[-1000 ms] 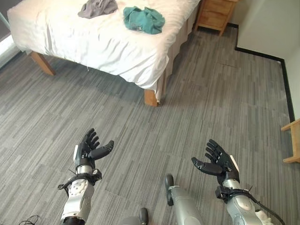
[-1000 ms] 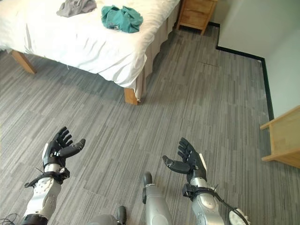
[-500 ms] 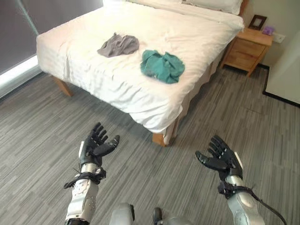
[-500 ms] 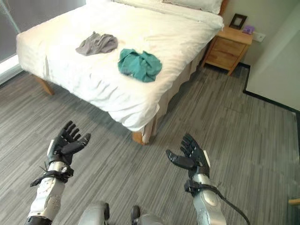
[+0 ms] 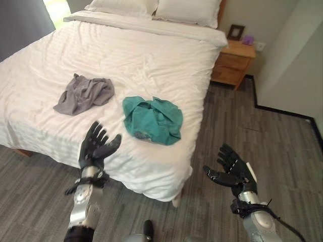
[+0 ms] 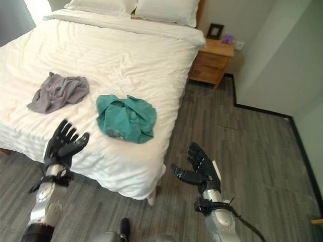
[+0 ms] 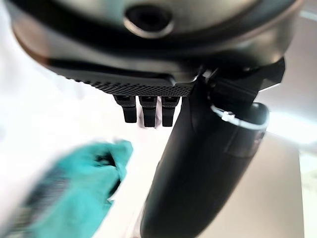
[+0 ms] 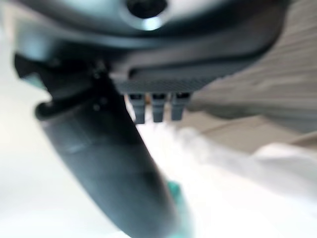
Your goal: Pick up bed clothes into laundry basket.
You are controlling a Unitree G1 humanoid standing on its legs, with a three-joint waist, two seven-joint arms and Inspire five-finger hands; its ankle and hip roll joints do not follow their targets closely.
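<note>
A: How far along is the robot?

B: Nothing is collected yet. The bed (image 5: 151,55) carries the teal garment (image 5: 153,119) near its foot edge, and the grey garment (image 5: 84,94) lies apart, to its left.

A: And the hands?

B: The left hand (image 5: 96,148) hovers over the mattress edge, fingers spread and empty. The right hand (image 5: 229,170) hangs over the floor, likewise spread. Both pickups remain, and a basket must be found.
</note>
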